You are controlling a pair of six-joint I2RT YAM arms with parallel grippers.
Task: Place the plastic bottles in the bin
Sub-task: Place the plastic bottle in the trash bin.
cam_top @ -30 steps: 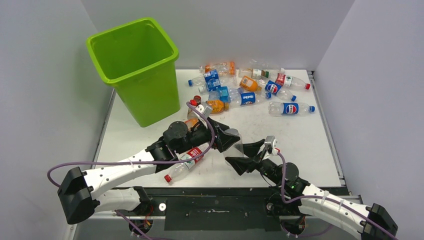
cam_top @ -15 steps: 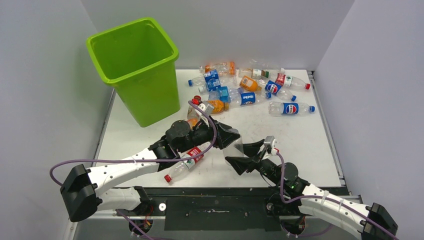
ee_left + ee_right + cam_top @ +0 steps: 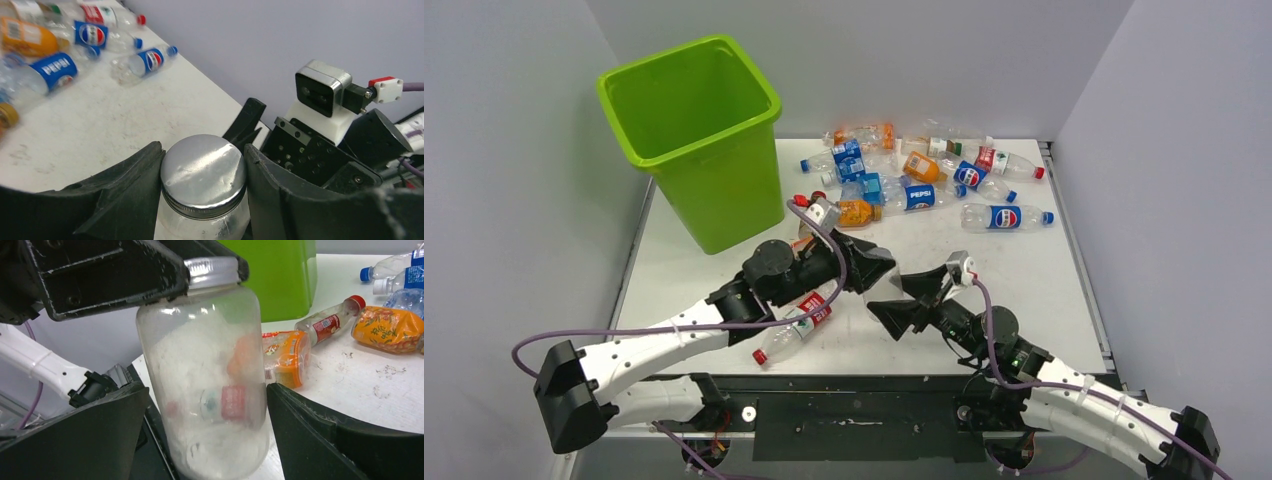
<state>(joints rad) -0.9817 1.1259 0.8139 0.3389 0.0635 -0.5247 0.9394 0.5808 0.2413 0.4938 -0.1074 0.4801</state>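
bin (image 3: 689, 130) stood back left | left gripper (image 3: 202, 175) was clamped on the lid of a jar (image 3: 205, 375) | right gripper (image 3: 914, 295) was apart, either side of the jar | bottles (image 3: 924, 180) lay back right | I thought: pull the right one back first, then carry the jar quickly to the bin.

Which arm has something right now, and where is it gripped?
The left gripper holds the clear jar by its silver lid. The right gripper's jaws stand open around the jar's body, holding nothing.
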